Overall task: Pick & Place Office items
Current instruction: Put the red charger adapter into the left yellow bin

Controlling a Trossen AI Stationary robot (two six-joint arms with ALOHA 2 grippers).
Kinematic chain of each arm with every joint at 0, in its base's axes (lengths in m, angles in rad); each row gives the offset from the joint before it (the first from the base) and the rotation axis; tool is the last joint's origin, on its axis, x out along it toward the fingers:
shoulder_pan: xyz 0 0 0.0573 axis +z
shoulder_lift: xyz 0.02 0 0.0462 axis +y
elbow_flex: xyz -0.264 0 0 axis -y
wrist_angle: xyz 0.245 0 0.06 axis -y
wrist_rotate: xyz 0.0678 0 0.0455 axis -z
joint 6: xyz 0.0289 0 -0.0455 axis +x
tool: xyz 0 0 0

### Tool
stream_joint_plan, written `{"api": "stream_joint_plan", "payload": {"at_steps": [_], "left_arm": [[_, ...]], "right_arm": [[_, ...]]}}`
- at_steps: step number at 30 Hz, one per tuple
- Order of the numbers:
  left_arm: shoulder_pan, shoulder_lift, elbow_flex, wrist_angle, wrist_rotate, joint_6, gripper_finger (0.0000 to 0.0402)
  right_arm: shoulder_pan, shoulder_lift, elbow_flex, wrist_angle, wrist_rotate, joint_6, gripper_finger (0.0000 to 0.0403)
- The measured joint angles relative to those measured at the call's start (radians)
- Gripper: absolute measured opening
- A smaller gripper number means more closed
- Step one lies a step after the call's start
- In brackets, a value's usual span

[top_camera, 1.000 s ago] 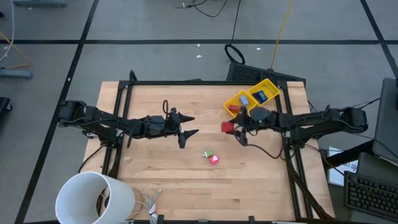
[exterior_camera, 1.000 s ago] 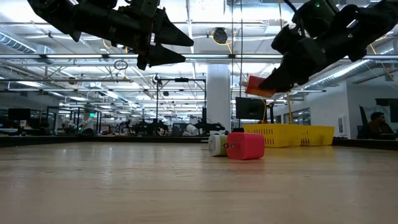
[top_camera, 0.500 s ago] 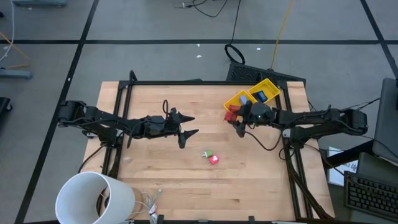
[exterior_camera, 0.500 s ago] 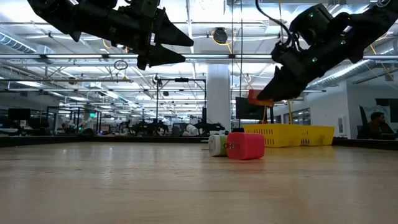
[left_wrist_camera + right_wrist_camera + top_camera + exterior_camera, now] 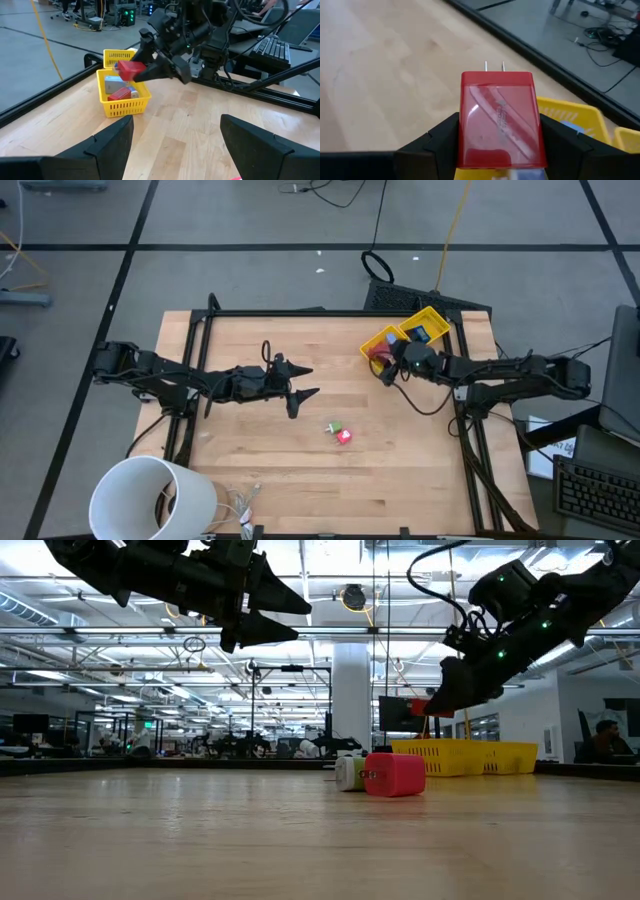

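A white cylinder [image 5: 152, 498] stands at the near left corner of the worktop [image 5: 250, 435]. The left hand [image 5: 300, 393] hangs above the middle-left of the worktop, its fingers [image 5: 110, 142] spread wide and holding nothing. Near the centre, a green bit [image 5: 336, 426] and a bright pink-red bit [image 5: 344, 437] lie touching on the wood. Further right, the right hand [image 5: 381, 366] is clenched on a red block [image 5: 499, 120] with two metal prongs, held in the air over the near end of the yellow bin [image 5: 122, 104]. Inside the bin lie another red block [image 5: 119, 93] and a blue rectangle [image 5: 419, 334].
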Motion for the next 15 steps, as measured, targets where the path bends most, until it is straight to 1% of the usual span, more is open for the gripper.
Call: {"api": "stream_joint_plan", "payload": {"at_steps": [5, 7, 8, 12, 15], "left_arm": [[0.0, 0.0, 0.0, 0.0, 0.0, 0.0, 0.0296], [0.0, 0.0, 0.0, 0.0, 0.0, -0.001, 0.0296], [0.0, 0.0, 0.0, 0.0, 0.0, -0.001, 0.0296], [0.0, 0.0, 0.0, 0.0, -0.001, -0.001, 0.0296], [0.0, 0.0, 0.0, 0.0, -0.001, -0.001, 0.0296]], "right_arm": [[-0.055, 0.0, -0.052, 0.108, -0.002, 0.003, 0.0212], [-0.081, 0.005, -0.06, 0.122, -0.007, 0.005, 0.0212], [-0.095, 0.009, -0.06, 0.123, -0.025, 0.006, 0.0212], [-0.167, 0.039, -0.056, 0.131, -0.165, 0.038, 0.0212], [-0.209, 0.07, -0.046, 0.131, -0.214, 0.04, 0.0212]]}}
